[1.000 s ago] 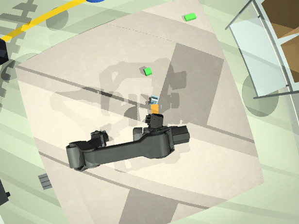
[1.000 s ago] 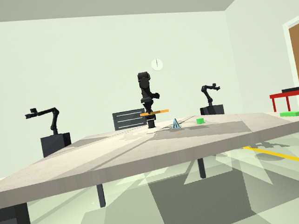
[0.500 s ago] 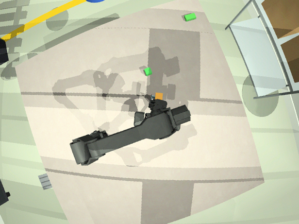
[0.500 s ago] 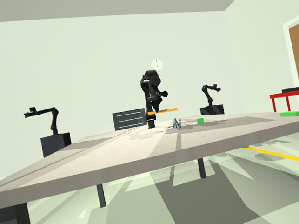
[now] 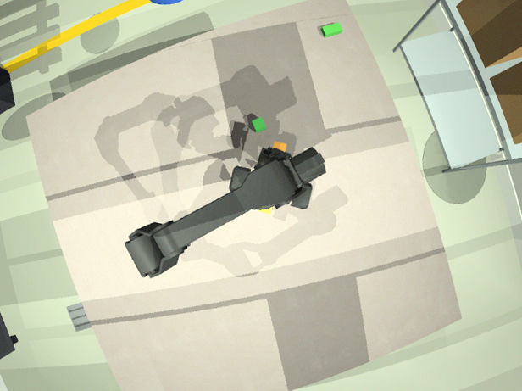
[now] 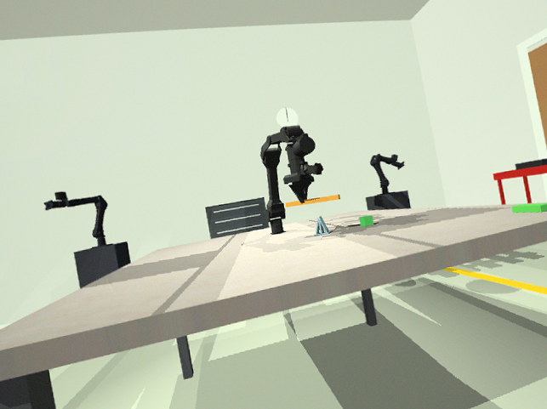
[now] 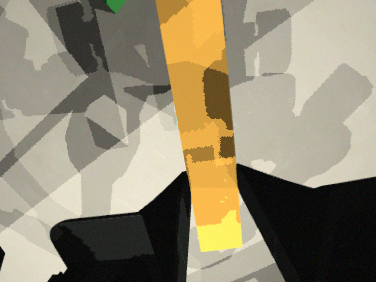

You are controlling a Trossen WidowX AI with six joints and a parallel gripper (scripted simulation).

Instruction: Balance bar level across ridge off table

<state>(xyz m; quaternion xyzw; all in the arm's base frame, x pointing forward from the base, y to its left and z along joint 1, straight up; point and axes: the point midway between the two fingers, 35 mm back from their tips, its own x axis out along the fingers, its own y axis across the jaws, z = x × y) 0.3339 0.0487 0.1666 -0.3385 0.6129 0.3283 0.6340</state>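
The orange bar (image 5: 279,145) (image 6: 323,199) (image 7: 200,100) is held about level in the air, with a bright yellow patch near its close end in the wrist view. My gripper (image 6: 302,201) (image 7: 210,173) is shut on the bar, off its middle. The pale blue ridge (image 6: 321,226) stands on the table (image 5: 214,284) (image 6: 181,292). In the exterior view the bar passes above the ridge with a clear gap between them. In the top view the arm hides the ridge, the fingertips and the bar's middle.
A small green block (image 5: 258,124) (image 6: 366,221) stands close to the ridge. A longer green block (image 5: 332,29) (image 6: 531,208) lies near a far table corner. Two other dark arms stand on pedestals beyond the table in the exterior view.
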